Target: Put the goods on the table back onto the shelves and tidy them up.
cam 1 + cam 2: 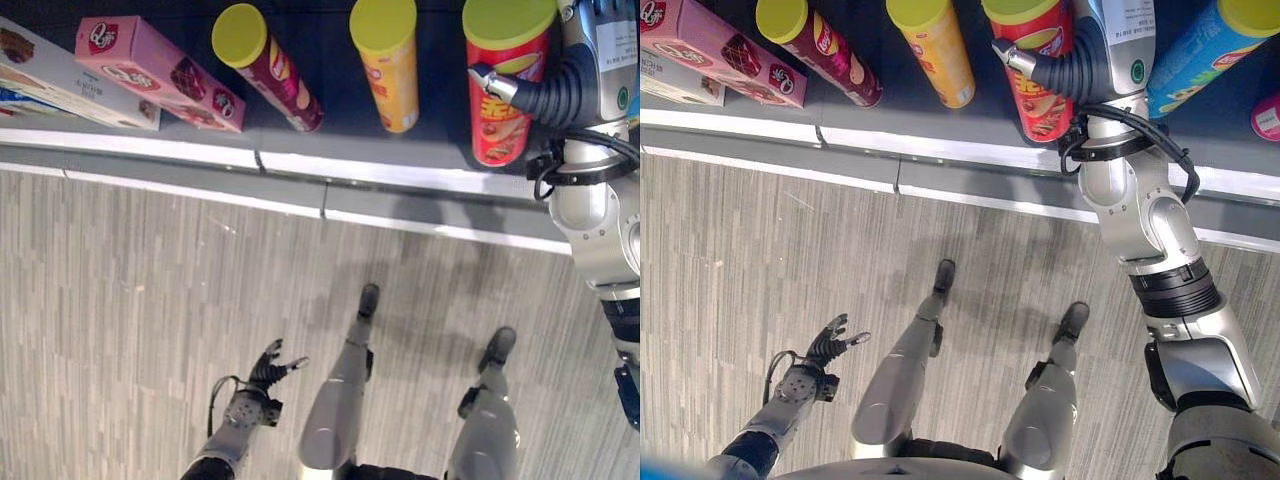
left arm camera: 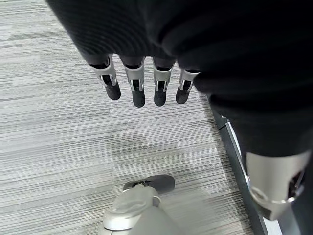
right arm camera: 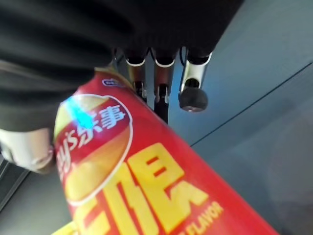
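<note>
A red chip can (image 1: 505,90) with a yellow-green lid is held just above the dark shelf (image 1: 340,140). My right hand (image 1: 548,92) holds it. Its thumb lies across the can's front and its straight fingers (image 3: 164,83) run along the can (image 3: 146,181) at the back, so the hand grips it. On the same shelf stand a yellow can (image 1: 388,65) and a maroon can (image 1: 270,70), and a pink box (image 1: 160,70) lies at the left. My left hand (image 1: 268,368) hangs low over the floor with relaxed fingers (image 2: 138,88), holding nothing.
A white box (image 1: 60,80) lies left of the pink one. A blue can (image 1: 1200,55) and a pink round item (image 1: 1265,118) sit to the right of my right arm. The shelf's white front edge (image 1: 300,162) borders grey striped floor (image 1: 120,300).
</note>
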### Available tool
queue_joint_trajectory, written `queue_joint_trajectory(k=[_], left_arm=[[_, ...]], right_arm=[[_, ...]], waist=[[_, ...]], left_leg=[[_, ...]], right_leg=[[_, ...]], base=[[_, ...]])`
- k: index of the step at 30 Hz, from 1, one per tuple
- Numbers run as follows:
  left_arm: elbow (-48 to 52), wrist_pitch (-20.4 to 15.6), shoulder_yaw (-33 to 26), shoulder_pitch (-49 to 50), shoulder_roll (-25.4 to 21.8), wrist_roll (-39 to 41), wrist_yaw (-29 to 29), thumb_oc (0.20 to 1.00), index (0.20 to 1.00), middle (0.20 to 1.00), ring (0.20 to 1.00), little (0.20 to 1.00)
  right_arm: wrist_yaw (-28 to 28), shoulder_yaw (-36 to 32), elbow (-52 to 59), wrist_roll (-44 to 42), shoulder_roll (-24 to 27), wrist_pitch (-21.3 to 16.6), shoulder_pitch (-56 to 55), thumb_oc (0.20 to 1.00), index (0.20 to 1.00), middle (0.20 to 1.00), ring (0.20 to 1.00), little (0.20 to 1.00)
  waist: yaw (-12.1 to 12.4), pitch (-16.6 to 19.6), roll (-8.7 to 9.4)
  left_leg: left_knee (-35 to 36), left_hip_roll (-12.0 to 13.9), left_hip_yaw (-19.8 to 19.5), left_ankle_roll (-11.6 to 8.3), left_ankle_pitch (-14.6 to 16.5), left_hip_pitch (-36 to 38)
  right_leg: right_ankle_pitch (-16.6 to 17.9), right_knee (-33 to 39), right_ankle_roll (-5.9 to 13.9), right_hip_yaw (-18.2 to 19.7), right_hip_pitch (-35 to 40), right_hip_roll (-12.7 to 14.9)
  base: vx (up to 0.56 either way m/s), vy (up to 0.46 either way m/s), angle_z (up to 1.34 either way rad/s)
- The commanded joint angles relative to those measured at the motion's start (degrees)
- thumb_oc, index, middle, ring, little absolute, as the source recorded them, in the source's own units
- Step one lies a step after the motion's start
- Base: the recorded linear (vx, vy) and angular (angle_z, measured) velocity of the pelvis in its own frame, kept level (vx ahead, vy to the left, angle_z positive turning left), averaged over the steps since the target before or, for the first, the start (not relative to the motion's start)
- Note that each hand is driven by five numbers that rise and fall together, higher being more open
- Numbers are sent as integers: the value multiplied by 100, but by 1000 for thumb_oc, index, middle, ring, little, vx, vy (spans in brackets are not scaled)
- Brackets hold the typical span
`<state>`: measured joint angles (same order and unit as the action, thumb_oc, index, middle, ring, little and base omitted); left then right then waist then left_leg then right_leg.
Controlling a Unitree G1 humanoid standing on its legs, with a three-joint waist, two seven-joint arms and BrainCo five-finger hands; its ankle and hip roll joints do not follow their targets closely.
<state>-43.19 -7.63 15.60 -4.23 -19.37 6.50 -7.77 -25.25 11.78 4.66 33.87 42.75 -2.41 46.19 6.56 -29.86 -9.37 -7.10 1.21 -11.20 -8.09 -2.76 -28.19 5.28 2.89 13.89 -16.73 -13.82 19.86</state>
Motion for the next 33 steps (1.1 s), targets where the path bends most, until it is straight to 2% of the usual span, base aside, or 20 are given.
queue_joint_trajectory(k=[1, 21, 33], left_arm=[[20, -104, 218, 95, -300, 41, -168, 1000, 1000, 1000, 1000, 1000], [139, -137, 235, -51, -324, 137, -318, 1000, 1000, 1000, 1000, 1000], [165, -177, 271, -88, -293, 192, -420, 1000, 1000, 1000, 1000, 1000]], right_arm=[[-516, -72, 305, 328, 44, -89, 465, 200, 200, 200, 200, 200], [-1011, -292, 317, 451, -16, 92, 746, 200, 200, 200, 200, 200], [-1344, -410, 126, 405, -17, 189, 920, 200, 200, 200, 200, 200]], waist=[[-71, 286, 32], [-112, 138, 5], [-83, 129, -119]], left_leg=[[-99, 531, 429, -218, 13, -377], [-90, 504, 487, -259, -90, -770], [-55, 466, 525, -256, -135, -907]], right_leg=[[-462, -858, -113, 593, -535, 202], [-381, -899, -76, 581, -927, 259], [-308, -846, -36, 610, -1078, 281]], base=[[-11, -9, 4], [-8, 1, 2], [0, 0, 0]])
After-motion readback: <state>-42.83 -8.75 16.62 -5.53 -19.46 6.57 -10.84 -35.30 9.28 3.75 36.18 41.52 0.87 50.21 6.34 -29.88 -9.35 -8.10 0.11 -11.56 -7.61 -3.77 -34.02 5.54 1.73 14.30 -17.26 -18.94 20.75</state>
